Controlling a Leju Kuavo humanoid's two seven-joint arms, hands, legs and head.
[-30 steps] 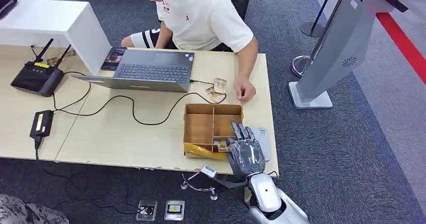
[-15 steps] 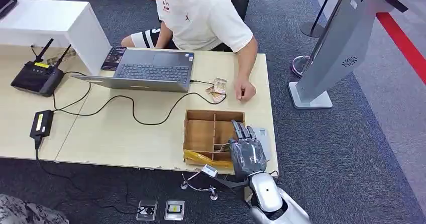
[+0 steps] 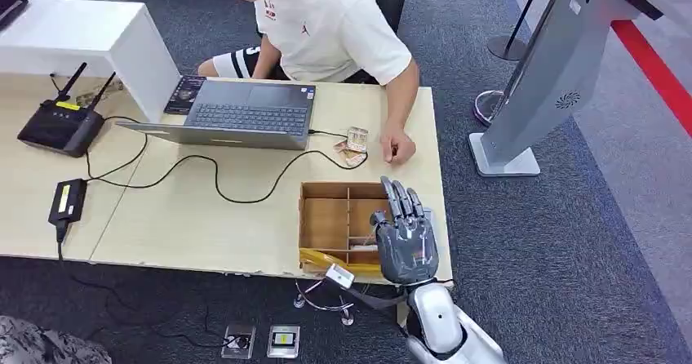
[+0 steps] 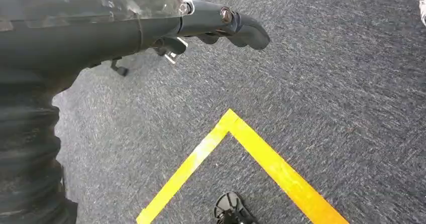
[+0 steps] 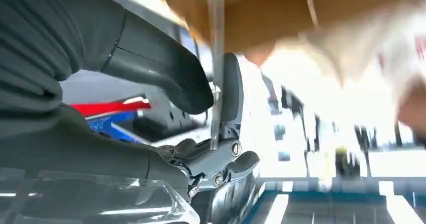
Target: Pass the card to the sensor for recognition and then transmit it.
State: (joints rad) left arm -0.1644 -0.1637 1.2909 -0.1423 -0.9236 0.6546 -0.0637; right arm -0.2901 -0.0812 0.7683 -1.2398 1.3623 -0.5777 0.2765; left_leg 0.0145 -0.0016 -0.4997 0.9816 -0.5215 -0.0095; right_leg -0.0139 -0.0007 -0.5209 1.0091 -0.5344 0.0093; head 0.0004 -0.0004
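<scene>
Raised since a second ago: right robot hand (image 3: 403,235), now above the near right corner of the wooden divider box (image 3: 326,217), fingers straight in the head view; the right wrist view shows thumb and a finger pinching a thin edge-on card (image 5: 216,63). Left robot hand (image 4: 221,25): hangs over grey carpet (image 4: 326,83), fingers open, holding nothing. Outward from the box: table (image 3: 204,225), loose cards (image 3: 352,145) and a person's hand (image 3: 397,148) beyond it, laptop (image 3: 241,115); judgement: keep the pinch firm and lift clear of the box walls before seeking the sensor.
</scene>
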